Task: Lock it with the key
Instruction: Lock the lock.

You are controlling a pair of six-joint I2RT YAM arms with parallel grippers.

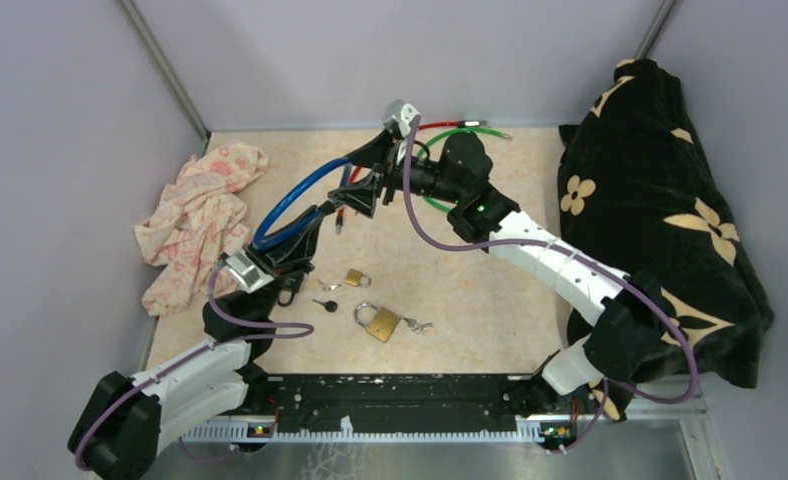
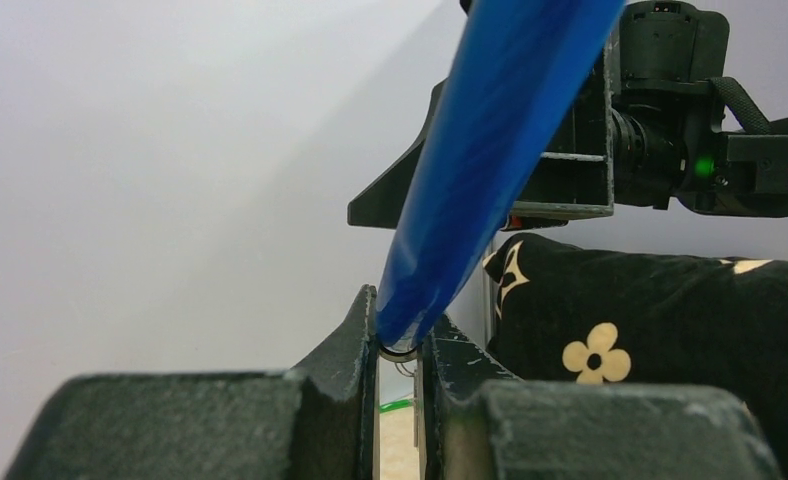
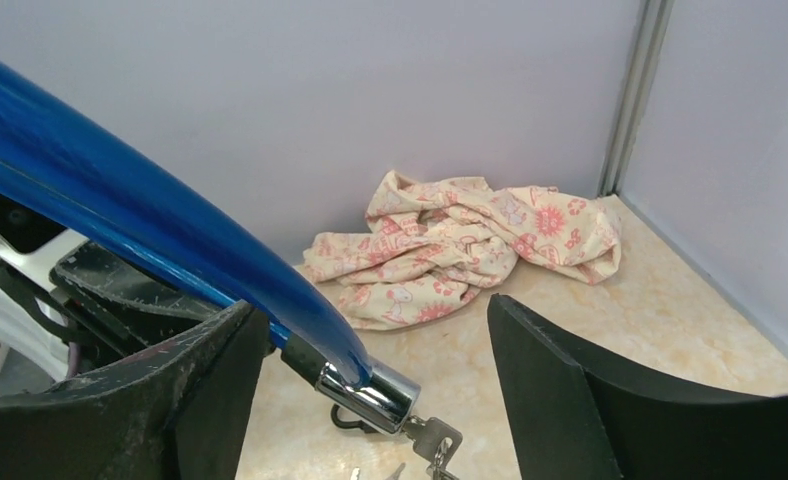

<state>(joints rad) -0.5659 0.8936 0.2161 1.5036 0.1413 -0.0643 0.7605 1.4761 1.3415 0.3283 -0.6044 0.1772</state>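
Note:
A blue cable lock is held up in a loop above the table. My left gripper is shut on the cable, and the left wrist view shows it pinched between the fingertips. The cable's chrome lock head has a key in it, with more keys hanging from its ring. My right gripper is open, with one finger on each side of the lock head and touching neither it nor the key. In the top view the right gripper sits at the loop's far end.
Two brass padlocks and loose keys lie on the table near the left arm. Red and green cables lie at the back. A pink patterned cloth is at the left and a black flowered cushion at the right.

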